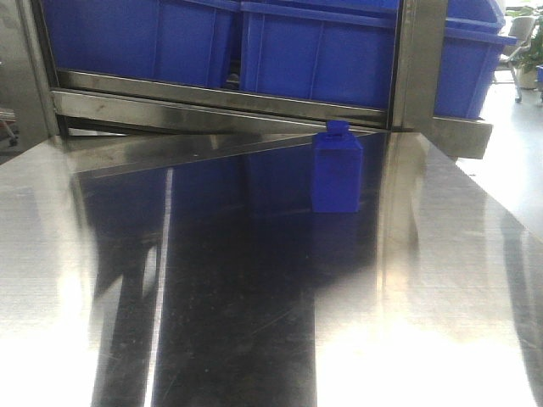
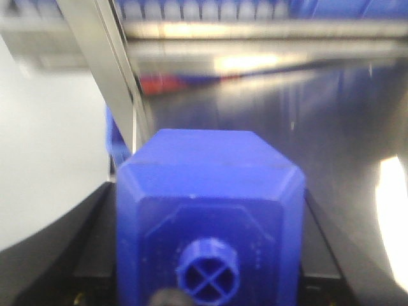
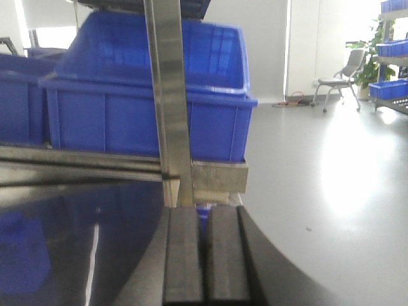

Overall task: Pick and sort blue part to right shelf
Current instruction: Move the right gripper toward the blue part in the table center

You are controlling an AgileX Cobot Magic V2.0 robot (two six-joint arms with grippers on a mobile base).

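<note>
Left gripper (image 2: 207, 252) clamps the blue plastic cap-topped block (image 2: 210, 185), jutting toward 12 o'clock between its fingers (image 2: 322, 248); right gripper (image 3: 205, 255) jaws pressed together.

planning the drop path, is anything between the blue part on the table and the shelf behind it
No. In the front view the blue part stands on the steel table just before the shelf's front rail, with an upright post to its right. Blue bins sit on the shelf behind that rail.
</note>
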